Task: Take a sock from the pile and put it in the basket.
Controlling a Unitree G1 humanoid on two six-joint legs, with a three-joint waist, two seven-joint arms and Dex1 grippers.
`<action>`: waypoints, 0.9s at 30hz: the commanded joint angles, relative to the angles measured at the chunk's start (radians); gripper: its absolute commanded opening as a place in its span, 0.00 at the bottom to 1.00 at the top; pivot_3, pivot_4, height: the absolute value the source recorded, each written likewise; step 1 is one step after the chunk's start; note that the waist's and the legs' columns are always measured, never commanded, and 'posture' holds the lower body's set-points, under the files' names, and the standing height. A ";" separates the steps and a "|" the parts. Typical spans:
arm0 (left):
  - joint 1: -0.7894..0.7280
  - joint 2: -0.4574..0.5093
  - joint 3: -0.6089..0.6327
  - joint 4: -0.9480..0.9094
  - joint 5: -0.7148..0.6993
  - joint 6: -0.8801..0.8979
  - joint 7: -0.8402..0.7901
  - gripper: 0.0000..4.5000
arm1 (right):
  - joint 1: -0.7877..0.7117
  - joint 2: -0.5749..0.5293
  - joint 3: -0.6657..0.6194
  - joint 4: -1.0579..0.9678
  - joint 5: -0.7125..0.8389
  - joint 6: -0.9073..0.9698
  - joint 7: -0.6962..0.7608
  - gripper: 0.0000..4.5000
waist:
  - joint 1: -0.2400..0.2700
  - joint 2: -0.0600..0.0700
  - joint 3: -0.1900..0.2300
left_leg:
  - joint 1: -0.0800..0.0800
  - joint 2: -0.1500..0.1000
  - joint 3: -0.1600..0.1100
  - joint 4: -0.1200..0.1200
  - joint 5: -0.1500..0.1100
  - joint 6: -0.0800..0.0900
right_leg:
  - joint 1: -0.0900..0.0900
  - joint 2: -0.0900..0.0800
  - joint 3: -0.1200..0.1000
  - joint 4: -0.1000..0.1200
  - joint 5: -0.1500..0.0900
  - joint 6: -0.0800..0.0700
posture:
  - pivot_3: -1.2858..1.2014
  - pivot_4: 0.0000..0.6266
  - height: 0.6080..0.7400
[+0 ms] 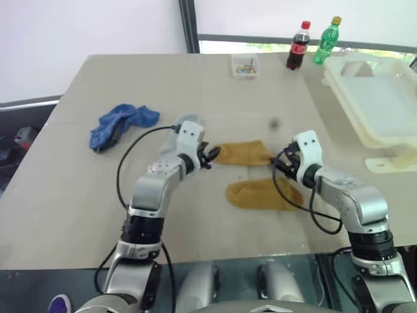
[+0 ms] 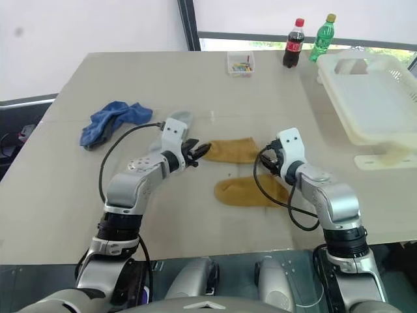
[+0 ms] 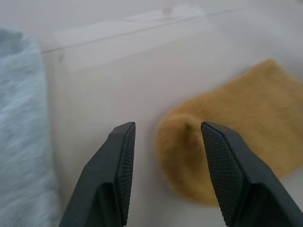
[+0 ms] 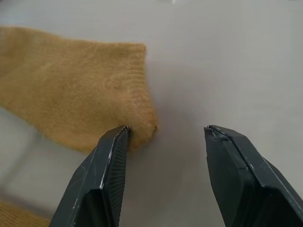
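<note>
The soft mustard-yellow knit sock (image 1: 242, 153) is lying flat on the beige counter (image 1: 195, 98) between both grippers' spread, empty jaws, with the big white slotted plastic basket (image 1: 339, 81) waiting far off.

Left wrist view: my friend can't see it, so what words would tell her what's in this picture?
Two open black gripper fingers point at the rounded end of a mustard-yellow sock lying flat on a pale table. The sock's tip sits between the jaws, but they have not closed on it. A pale grey-blue sock lies beside it.
</note>
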 commanded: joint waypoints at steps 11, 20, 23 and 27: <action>0.137 0.213 -0.022 0.030 -0.014 -0.257 -0.256 0.53 | -0.041 0.019 -0.022 0.043 0.013 0.014 0.050 0.59 | -0.007 0.001 0.000 | 0.001 0.000 0.001 -0.001 0.000 0.000 | -0.001 0.000 0.001 0.001 0.000 0.000 | 0.52 0.24 1.00; 0.046 0.120 0.033 0.003 -0.198 -0.043 -0.250 0.53 | -0.043 0.015 -0.010 0.068 -0.006 -0.007 0.072 0.59 | -0.001 0.001 0.000 | 0.000 0.000 0.000 0.000 0.000 0.000 | 0.000 -0.001 0.001 0.001 0.000 0.000 | 0.52 0.24 1.00; 0.044 0.094 0.019 -0.016 -0.210 0.015 -0.224 0.53 | -0.039 0.009 -0.008 0.065 -0.011 -0.006 0.075 0.59 | -0.006 0.001 0.000 | 0.000 0.000 0.000 -0.001 0.000 0.000 | -0.001 0.000 0.002 0.001 0.000 0.000 | 0.52 0.24 1.00; 0.042 0.076 -0.034 0.001 -0.162 0.010 -0.173 0.53 | -0.034 0.006 0.001 0.074 -0.020 -0.012 0.079 0.59 | -0.003 0.001 0.000 | 0.001 0.000 0.000 -0.001 0.000 -0.001 | -0.002 0.001 0.002 0.002 0.000 0.000 | 0.52 0.24 1.00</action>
